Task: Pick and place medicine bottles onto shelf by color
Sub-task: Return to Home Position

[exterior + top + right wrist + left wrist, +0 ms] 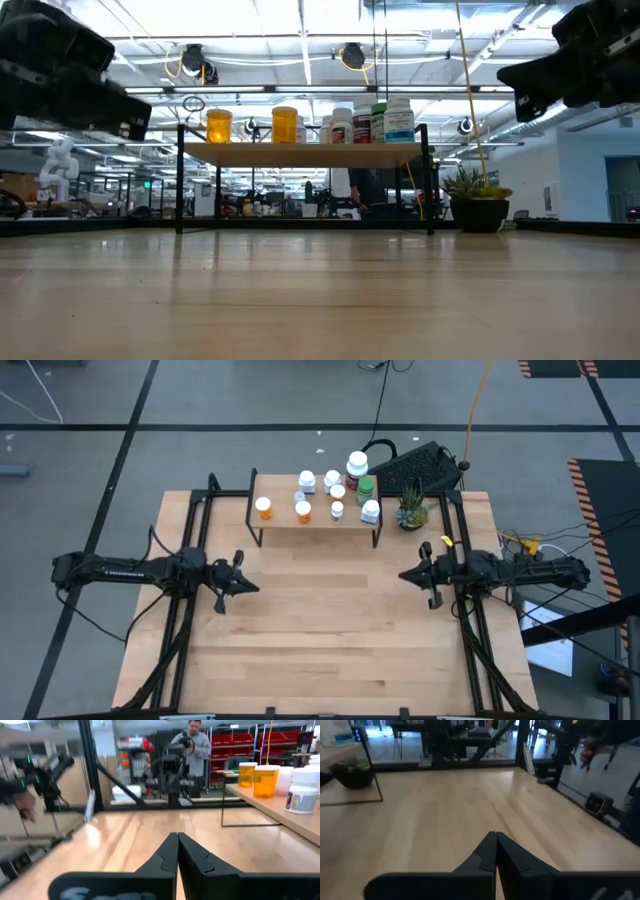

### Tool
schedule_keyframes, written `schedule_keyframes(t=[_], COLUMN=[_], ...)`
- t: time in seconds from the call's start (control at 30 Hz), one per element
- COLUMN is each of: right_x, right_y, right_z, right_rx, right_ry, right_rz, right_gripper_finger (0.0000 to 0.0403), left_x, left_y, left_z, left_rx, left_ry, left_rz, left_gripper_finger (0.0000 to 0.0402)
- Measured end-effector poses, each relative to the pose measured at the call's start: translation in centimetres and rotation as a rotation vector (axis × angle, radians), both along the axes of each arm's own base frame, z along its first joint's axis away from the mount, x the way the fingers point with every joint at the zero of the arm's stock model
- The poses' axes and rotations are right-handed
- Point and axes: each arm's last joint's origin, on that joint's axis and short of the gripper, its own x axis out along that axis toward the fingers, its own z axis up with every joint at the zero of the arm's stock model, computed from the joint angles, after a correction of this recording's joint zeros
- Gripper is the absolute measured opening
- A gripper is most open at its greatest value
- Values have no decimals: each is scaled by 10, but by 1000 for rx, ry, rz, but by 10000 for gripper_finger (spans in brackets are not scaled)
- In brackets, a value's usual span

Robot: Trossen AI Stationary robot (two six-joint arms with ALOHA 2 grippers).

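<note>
Ten or so medicine bottles (337, 492) stand on the shelf (278, 488), all upright with caps up and long axes vertical. We note that the shelf's own long axis runs side to side across the table (330, 640), parallel with the table's far edge. It is a light-wood board on thin black legs.

Two orange bottles (263, 507) with white caps sit toward the shelf's left end, a gap between them. From mid-shelf to its right end we see white-capped white bottles (307, 481) clustered close together. A green bottle (366, 487) stands among them, and the tallest bottle (357, 463) is at the shelf's back edge. A small potted plant (411, 512) stands on the table just off the shelf's right end.

The left gripper (250, 586) hangs in front of the shelf's left end, well apart from it. Its fingers are pressed together on nothing and its tip points toward the other arm. The right gripper (405, 574) hangs in front of the shelf's right end, likewise closed and empty, facing back at the left one. In the low view both arms are clear of the table surface.
</note>
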Motion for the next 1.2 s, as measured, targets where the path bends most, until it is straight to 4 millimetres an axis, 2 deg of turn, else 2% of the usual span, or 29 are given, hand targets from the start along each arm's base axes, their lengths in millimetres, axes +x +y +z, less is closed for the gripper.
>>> schedule_keyframes(t=[0.2, 0.43, 0.67, 0.77, 0.87, 1.07, 1.2], right_x=[-1, -8, -13, -13, -13, -12, -12], right_y=[0, 1, 4, 4, 3, -3, -3], right_z=[1, 8, 12, 11, 12, 11, 11], right_rx=[-116, -82, 72, 102, 73, -7, -31], right_ry=[-20, -104, -136, -129, -138, -145, -145], right_rz=[-7, 25, 171, 182, 131, -81, -113], right_gripper_finger=[0, 0, 0, 0, 0, 0, 0], left_x=[-1, -9, -16, -19, -21, -22, -22], left_y=[1, 2, 0, 0, 0, 0, 0], left_z=[23, 25, 15, 13, 14, 14, 14], left_rx=[-3, -131, -116, -79, -62, -56, -56], left_ry=[-230, -222, -128, -122, -132, -142, -141], left_rz=[28, 75, 64, 60, 60, 55, 53], left_gripper_finger=[7, 4, 3, 2, 5, 2, 16])
